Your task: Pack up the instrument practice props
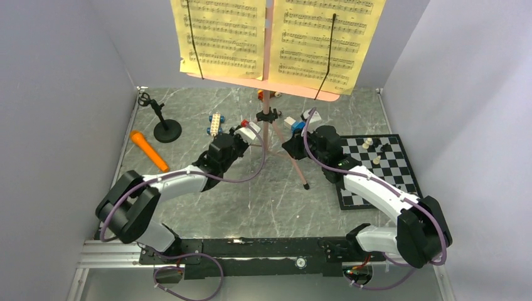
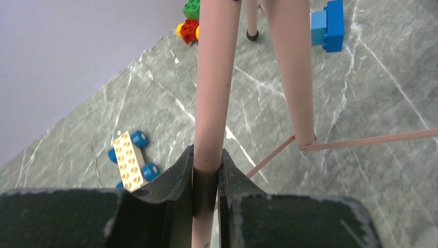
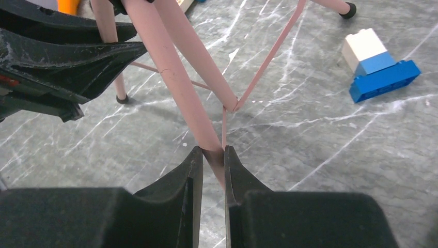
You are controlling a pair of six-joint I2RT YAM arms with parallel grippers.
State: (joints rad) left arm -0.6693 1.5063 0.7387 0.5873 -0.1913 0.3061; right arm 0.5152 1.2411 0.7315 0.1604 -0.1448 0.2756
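Pink tubing is sitting in both of my grippers at once. My left gripper (image 2: 206,161) is clamping one leg of the music stand (image 1: 266,106), and my right gripper (image 3: 212,155) is pinching another, each pair of jaws nearly together with only the tube between them. The stand is standing upright mid-table between my wrists, with the yellow sheet-music pages (image 1: 226,37) resting high on its desk under two thin black holders.

I am judging the danger to be that height. If my two arms are pulling unevenly, the tripod could be twisting or tipping and the pages sliding off. The round tube is looking slick, so it may be turning inside my jaws, and the thin brace rods near my right grip could be bending. A toy car (image 2: 130,160) is lying just beside my left fingers and a blue block (image 3: 379,67) near my right, so a swinging foot might be knocking them. The chessboard (image 1: 376,169) is lying under my right forearm, pieces at risk.

The orange microphone (image 1: 149,151) and black mic stand (image 1: 164,127) are waiting at the left, the microphone right beside my left forearm.

The table (image 1: 251,200) is showing grey marbled stone — smooth-looking, so rubber feet may be skidding. Pale walls are closing in on three sides, leaving little room for tilting.
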